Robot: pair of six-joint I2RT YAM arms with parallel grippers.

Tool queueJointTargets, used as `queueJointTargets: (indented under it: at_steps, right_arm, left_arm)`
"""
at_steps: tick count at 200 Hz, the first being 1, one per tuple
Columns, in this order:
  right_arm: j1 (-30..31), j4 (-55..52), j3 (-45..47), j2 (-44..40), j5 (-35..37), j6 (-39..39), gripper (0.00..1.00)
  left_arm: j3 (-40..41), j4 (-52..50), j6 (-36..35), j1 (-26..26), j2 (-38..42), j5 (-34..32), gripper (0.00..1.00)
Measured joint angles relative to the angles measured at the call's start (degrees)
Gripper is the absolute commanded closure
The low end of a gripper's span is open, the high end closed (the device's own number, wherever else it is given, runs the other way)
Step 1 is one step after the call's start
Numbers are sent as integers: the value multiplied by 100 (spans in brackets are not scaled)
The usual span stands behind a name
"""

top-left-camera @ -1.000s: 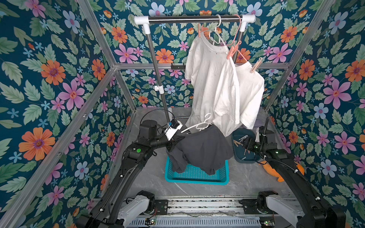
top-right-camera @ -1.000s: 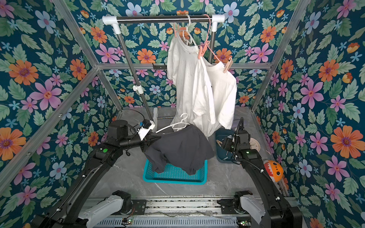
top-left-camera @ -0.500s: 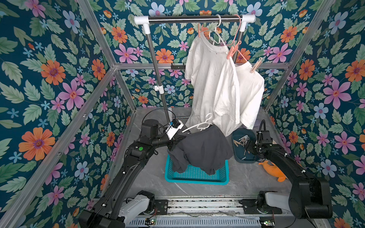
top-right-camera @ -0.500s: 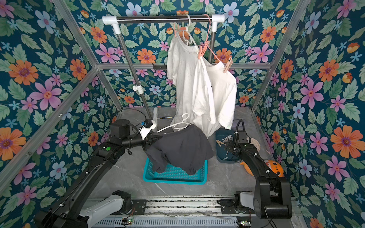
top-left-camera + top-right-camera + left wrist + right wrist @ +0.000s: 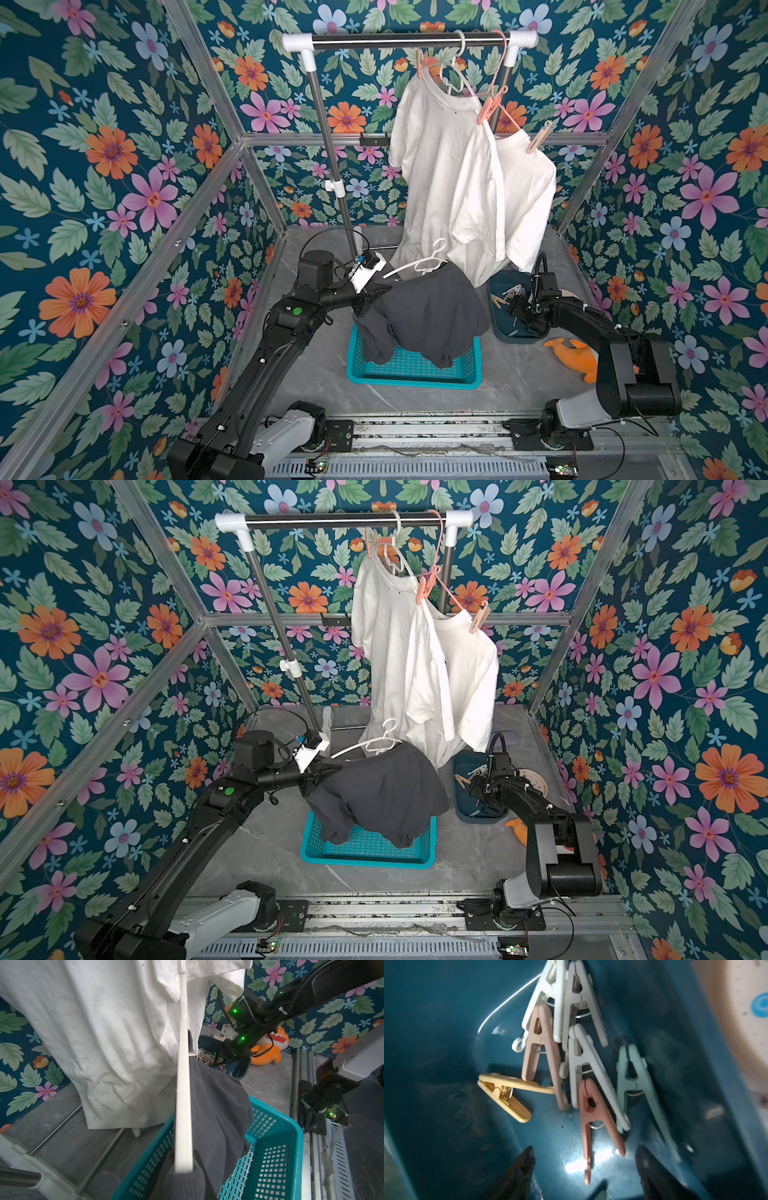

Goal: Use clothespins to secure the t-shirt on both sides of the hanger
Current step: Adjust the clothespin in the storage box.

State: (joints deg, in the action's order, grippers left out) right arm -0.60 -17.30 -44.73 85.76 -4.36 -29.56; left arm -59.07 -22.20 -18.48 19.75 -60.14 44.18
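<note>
right gripper (image 5: 584,1147) hovers open, salmon clothespin (image 5: 588,1093) lying partly between its jaws.

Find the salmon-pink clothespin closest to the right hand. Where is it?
In the right wrist view, the salmon-pink clothespin lies in the dark teal bin, just ahead of the open right hand, beside a white clothespin.

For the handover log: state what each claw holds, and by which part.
The left claw is shut on the white hanger, at the end of one arm. The right claw is open over the clothespins in the bin, holding nothing.
</note>
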Motion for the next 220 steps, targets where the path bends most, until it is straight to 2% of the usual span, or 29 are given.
queueJointTargets:
  at_steps: [29, 107, 150, 220]
  right_arm:
    - [52, 83, -48, 122, -138, -28, 26]
    - [654, 125, -291, 94, -468, -278, 27]
    - [612, -2, -337, -330, -144, -162, 28]
    - [398, 553, -444, 299, -254, 24, 28]
  left_arm:
    - [11, 31, 0, -13, 9, 15, 100]
    - [44, 68, 2, -28, 15, 15, 100]
    - [59, 72, 17, -28, 15, 15, 100]
    - [85, 76, 20, -31, 17, 15, 100]
